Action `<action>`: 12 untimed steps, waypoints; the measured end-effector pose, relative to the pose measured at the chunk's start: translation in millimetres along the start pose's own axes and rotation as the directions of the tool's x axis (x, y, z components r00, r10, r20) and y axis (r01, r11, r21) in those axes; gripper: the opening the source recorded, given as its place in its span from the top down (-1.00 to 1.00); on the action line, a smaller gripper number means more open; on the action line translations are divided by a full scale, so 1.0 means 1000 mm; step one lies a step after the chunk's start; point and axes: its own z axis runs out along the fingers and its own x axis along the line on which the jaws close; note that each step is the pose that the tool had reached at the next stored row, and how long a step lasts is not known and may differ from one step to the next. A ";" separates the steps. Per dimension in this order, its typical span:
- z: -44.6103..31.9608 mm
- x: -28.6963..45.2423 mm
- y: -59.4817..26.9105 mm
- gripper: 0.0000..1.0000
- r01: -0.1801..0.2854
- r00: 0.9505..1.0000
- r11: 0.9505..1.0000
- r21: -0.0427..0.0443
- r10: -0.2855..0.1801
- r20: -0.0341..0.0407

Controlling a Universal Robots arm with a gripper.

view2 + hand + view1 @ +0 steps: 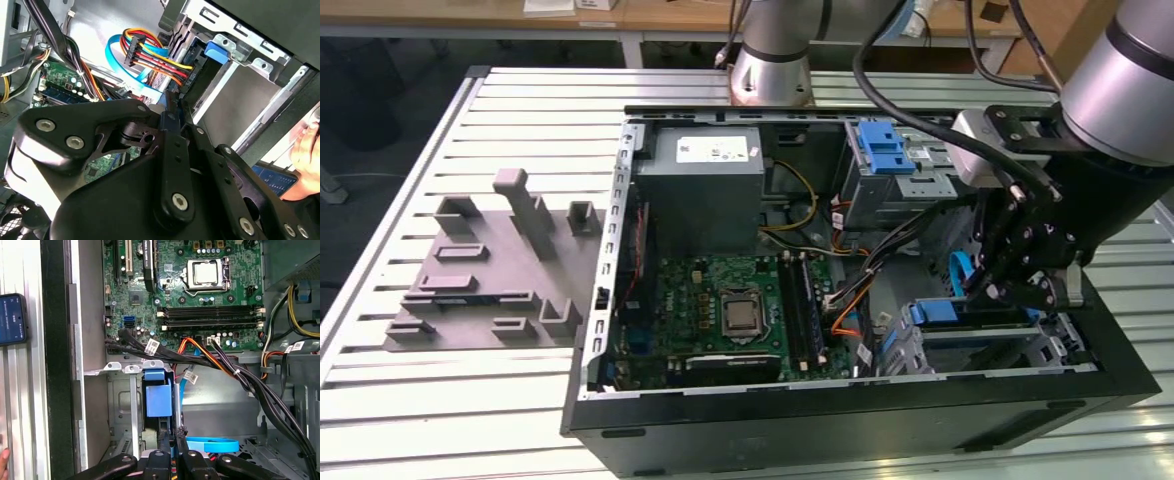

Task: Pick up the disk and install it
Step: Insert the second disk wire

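One gripper (1017, 290) low inside computer case (854, 420), fingers (170, 442) pressed shut beside blue-framed disk (159, 400) seated in drive bay (122, 405).

An open computer case (854, 400) lies on the slatted bench (400, 200). The claw (1021, 290) reaches down inside it, just above a blue-framed disk (967, 312). A grey moulded fixture (487, 265) sits beside the case.

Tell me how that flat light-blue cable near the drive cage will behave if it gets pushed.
Probably floppy: the flat light-blue cable lies in a loose curve beside the gripper, so a push would likely bend it aside rather than slide it whole. It looks thin, so it is likely light. It may spring back somewhat.
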 end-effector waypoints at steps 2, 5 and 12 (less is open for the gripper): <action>0.0002 0.0005 -0.0001 0.68 0.000 1.000 1.000 0.000 0.000 0.000; 0.0004 0.0009 -0.0005 0.68 0.000 1.000 1.000 0.000 0.000 0.000; 0.0008 0.0011 -0.0020 0.68 0.000 1.000 1.000 0.000 0.000 0.000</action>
